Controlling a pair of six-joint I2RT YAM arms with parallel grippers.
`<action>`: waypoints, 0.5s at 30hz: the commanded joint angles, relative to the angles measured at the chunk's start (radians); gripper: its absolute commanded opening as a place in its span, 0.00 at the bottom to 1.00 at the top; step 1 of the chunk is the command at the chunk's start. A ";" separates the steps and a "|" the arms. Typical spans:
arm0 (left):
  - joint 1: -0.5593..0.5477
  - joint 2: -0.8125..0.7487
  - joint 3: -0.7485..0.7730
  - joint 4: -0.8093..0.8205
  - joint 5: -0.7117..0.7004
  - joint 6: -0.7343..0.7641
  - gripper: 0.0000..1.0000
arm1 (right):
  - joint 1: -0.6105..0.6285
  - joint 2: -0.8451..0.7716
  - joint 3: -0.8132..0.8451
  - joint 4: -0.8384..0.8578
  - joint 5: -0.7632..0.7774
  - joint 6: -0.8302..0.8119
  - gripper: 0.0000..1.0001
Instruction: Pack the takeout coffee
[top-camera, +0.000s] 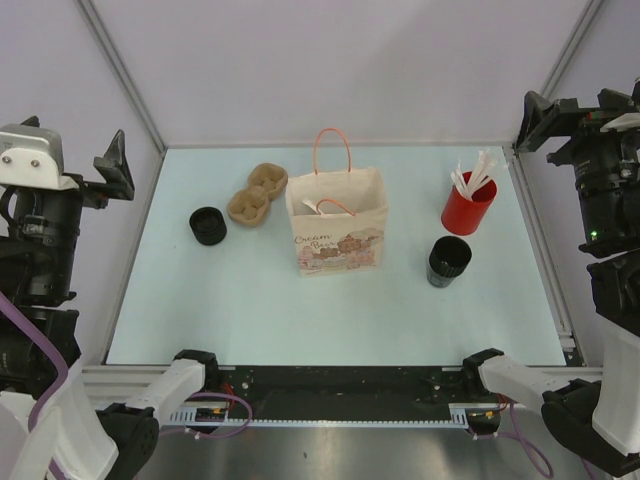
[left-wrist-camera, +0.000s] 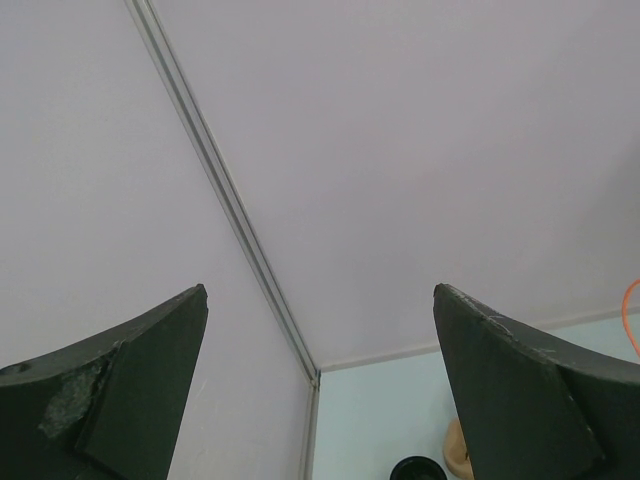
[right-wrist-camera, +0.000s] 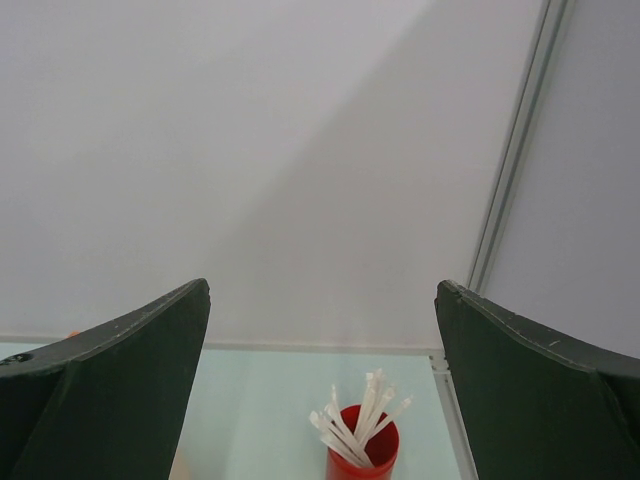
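Observation:
The takeout coffee (top-camera: 208, 226), a short black cup with a matte ringed lid, stands on the pale table left of centre. Its top edge also shows at the bottom of the left wrist view (left-wrist-camera: 420, 468). A paper bag (top-camera: 337, 232) with orange handles stands open at the middle. My left gripper (top-camera: 112, 165) is raised at the far left, open and empty (left-wrist-camera: 320, 292), well away from the cup. My right gripper (top-camera: 538, 120) is raised at the far right, open and empty (right-wrist-camera: 323, 288).
A brown cardboard cup carrier (top-camera: 257, 194) lies between the coffee and the bag. A red cup of white sticks (top-camera: 468, 205) stands at the back right, also in the right wrist view (right-wrist-camera: 362, 450). A taller black cup (top-camera: 449, 261) stands in front of it. White walls enclose the table.

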 joint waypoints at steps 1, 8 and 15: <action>0.004 -0.001 0.022 -0.008 -0.009 -0.020 0.99 | 0.006 -0.001 0.017 0.016 0.001 0.015 1.00; 0.004 -0.006 0.019 -0.008 -0.001 -0.026 0.99 | 0.006 -0.010 -0.015 0.023 -0.002 0.015 1.00; 0.004 -0.004 0.022 -0.009 0.005 -0.039 0.99 | 0.006 -0.010 -0.021 0.023 -0.002 0.018 1.00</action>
